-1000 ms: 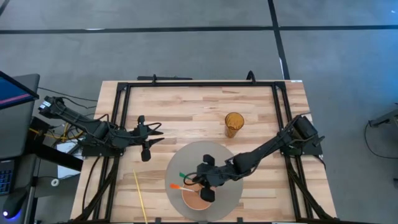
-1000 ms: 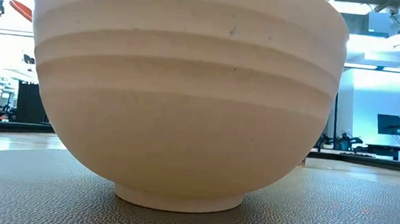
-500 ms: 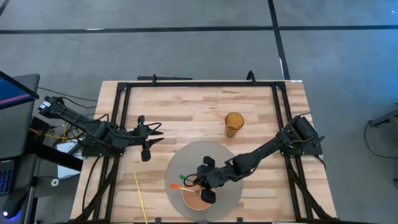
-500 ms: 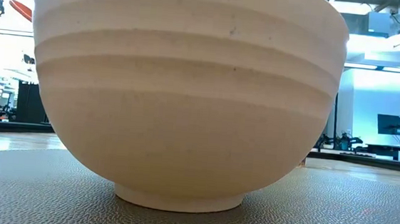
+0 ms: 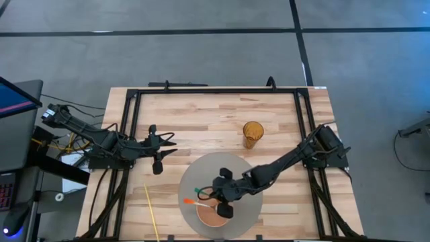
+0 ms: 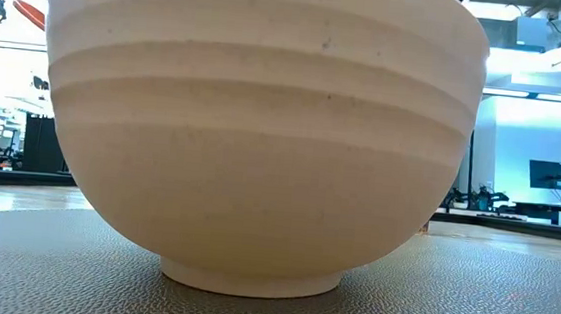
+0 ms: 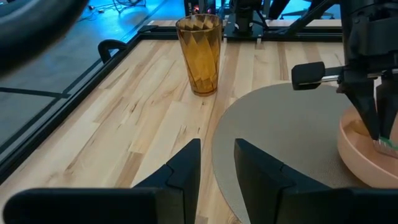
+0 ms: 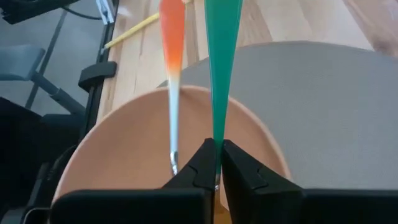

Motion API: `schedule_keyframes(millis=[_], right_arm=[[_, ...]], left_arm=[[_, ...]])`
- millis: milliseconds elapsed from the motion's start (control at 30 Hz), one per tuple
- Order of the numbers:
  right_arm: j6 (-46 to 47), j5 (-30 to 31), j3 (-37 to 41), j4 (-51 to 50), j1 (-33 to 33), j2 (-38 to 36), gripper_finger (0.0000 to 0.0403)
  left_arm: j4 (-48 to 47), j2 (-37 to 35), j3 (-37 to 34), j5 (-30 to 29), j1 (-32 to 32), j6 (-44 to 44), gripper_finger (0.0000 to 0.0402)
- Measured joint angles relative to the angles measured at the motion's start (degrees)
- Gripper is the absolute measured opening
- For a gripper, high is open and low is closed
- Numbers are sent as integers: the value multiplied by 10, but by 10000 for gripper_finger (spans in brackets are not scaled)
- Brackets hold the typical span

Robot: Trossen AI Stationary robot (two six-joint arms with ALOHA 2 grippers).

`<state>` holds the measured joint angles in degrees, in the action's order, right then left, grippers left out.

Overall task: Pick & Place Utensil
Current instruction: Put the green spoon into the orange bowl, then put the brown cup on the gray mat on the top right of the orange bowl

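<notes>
Right gripper (image 8: 217,163) clamped on the green utensil (image 8: 222,68) over the bowl (image 5: 209,216), handle running out toward nine o'clock, far nearer than the parted left gripper (image 5: 165,146).

Two utensils plus bowl. Green-handled utensil (image 8: 219,68): slim tapering green handle, pinched between the jaws of the right gripper (image 8: 217,163), its lower end down inside the bowl (image 8: 134,155), handle slanting out over the rim toward the bench's left side. Orange-handled utensil (image 8: 172,37): orange handle, thin metal shaft, tip resting inside the bowl, leaning on the rim, just beside the green one, not gripped. Bowl: peach-tan, ridged outside, upright on the round grey mat (image 5: 208,167), near the bench's front edge. From above both handles (image 5: 195,195) stick out left of the bowl.
</notes>
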<state>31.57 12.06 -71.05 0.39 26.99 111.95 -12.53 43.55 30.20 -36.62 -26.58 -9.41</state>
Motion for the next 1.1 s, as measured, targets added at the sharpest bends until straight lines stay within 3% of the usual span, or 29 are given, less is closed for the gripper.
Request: schedule_keyframes(millis=[633, 1100], right_arm=[[-2, -2, -1, 27, -1, 24, 29], [-4, -1, -10, 28, -6, 15, 110]], left_arm=[[0, 0, 0, 0, 0, 0, 99], [1, 0, 0, 0, 0, 0, 99]])
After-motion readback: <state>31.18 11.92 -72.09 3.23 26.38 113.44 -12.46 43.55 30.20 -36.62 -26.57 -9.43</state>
